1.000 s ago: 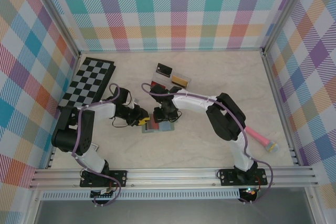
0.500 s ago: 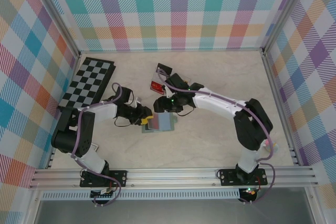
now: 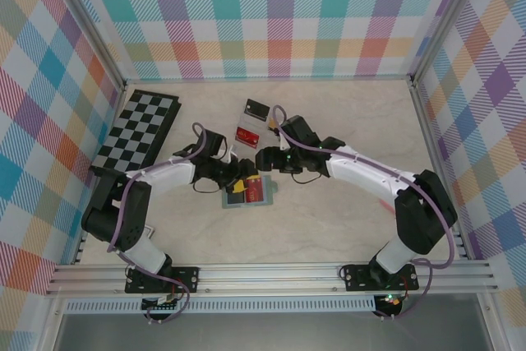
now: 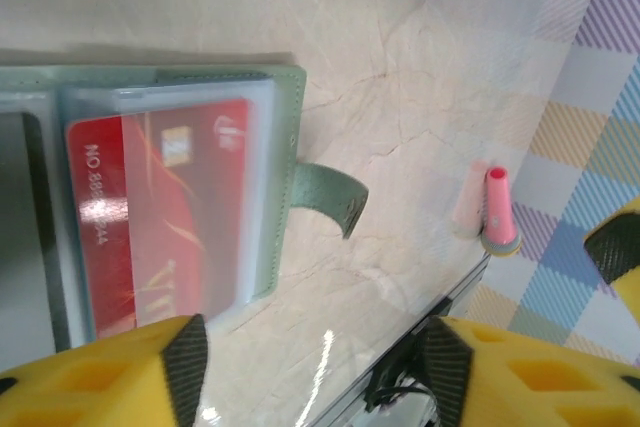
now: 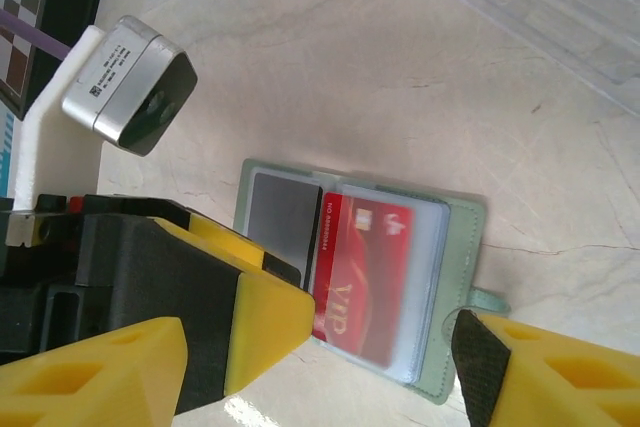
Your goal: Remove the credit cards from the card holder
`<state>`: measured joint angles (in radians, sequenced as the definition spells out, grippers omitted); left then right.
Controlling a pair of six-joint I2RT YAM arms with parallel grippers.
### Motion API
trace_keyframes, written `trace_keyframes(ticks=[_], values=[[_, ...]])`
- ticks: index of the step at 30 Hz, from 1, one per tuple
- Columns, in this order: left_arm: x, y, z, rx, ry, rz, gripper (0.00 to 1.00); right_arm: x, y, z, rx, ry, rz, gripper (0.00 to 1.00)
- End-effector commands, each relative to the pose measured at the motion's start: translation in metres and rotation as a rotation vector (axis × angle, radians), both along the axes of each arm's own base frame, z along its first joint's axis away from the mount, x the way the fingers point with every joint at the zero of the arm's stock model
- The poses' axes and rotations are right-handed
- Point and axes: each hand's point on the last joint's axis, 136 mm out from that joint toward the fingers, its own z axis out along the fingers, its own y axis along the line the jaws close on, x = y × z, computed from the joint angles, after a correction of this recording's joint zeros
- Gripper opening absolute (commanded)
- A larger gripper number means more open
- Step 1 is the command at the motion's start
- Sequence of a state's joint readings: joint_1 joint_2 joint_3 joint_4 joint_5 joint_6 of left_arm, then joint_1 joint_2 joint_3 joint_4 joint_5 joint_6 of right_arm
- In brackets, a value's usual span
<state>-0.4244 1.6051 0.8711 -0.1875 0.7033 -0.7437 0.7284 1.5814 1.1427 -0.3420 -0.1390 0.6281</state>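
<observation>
Grey-green folding card holder [image 3: 246,202] is lying open and flat on the pale, marble-patterned bench [image 3: 329,236], about midway across it, with its clear sleeves facing up. A red plastic credit card [image 3: 254,189] marked VIP is sitting only partly tucked inside the right-hand sleeve, its left strip sticking out. A dark grey rectangle [image 5: 285,215] is filling the neighbouring sleeve; whether that is a card I cannot tell. The holder's small closing strap [image 4: 330,197] is sticking out from its right edge. Well apart to the right, a pink stick-shaped object [image 4: 497,209] is lying by the bench's edge.

The left hand [image 3: 237,178] is hanging over the holder's left part, its yellow-padded fingers [image 4: 110,377] spread wide and gripping nothing. One yellow tip is overlapping the holder's edge in the right wrist view, though contact is unclear. The right hand [image 3: 266,160] is hovering just beyond the holder's far edge, likewise released, its yellow fingers [image 5: 560,377] standing apart with nothing between them.

Farther back, a clear plastic tray [image 5: 560,17] is resting on the bench, with another red card [image 3: 246,134] lying at its left end and a small black card [image 3: 256,108] just beyond. At the far left, a black-and-white chequered board [image 3: 140,129] is lying beside the wall.
</observation>
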Motion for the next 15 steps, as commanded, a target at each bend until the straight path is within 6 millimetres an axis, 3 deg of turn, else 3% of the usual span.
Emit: trace_keyframes(ticks=[1, 4, 8, 11, 15], values=[[0.005, 0.005, 0.004, 0.062, -0.015, 0.019, 0.70, 0.006, 0.000, 0.014, 0.046, -0.038, -0.027, 0.72], [0.004, 0.016, 0.009, 0.119, -0.027, 0.031, 0.75, 0.004, 0.006, 0.011, 0.056, -0.013, -0.005, 0.71], [0.004, 0.042, 0.002, 0.204, -0.016, 0.092, 0.76, 0.000, 0.015, 0.005, 0.072, 0.034, 0.032, 0.67], [0.003, 0.060, -0.008, 0.227, 0.014, 0.144, 0.74, -0.004, 0.024, -0.003, 0.077, 0.085, 0.056, 0.59], [0.003, 0.067, -0.014, 0.224, 0.028, 0.161, 0.67, -0.010, 0.032, -0.022, 0.024, 0.150, 0.068, 0.49]])
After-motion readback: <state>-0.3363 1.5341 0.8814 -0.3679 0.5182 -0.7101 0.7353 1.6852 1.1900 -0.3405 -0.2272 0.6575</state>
